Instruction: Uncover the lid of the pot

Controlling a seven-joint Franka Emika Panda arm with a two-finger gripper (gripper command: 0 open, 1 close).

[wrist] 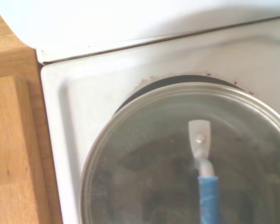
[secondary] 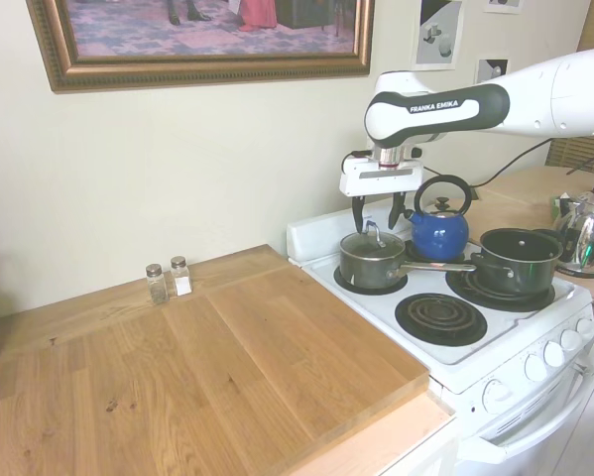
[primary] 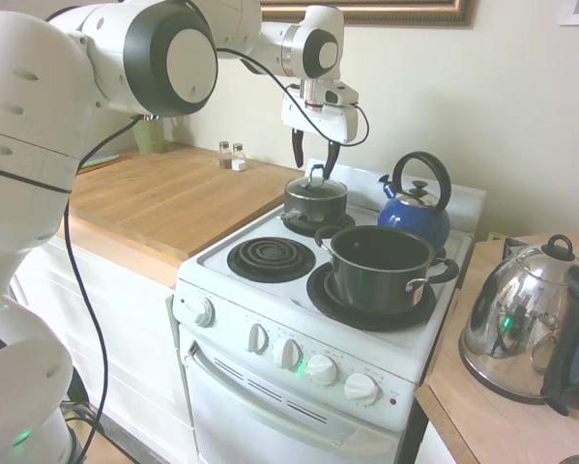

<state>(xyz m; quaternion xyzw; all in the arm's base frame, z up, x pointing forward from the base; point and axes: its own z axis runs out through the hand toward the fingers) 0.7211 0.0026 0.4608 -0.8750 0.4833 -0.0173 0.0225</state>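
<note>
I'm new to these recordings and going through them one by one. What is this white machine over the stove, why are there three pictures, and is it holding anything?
The white machine is a robot arm ending in a two-finger gripper. Two pictures come from room cameras on opposite sides of the stove; the third comes from a camera on the arm's wrist, looking straight down.

The gripper hangs open just above the small pot on a back burner, its fingers either side of the looped handle of the glass lid. It holds nothing yet, and the lid sits on the pot. The wrist view shows that lid from close by.

Also on the stove are a larger black pot, uncovered, and a blue kettle. Two small shakers stand on the wooden counter, and a shiny metal kettle sits on the other side.
</note>
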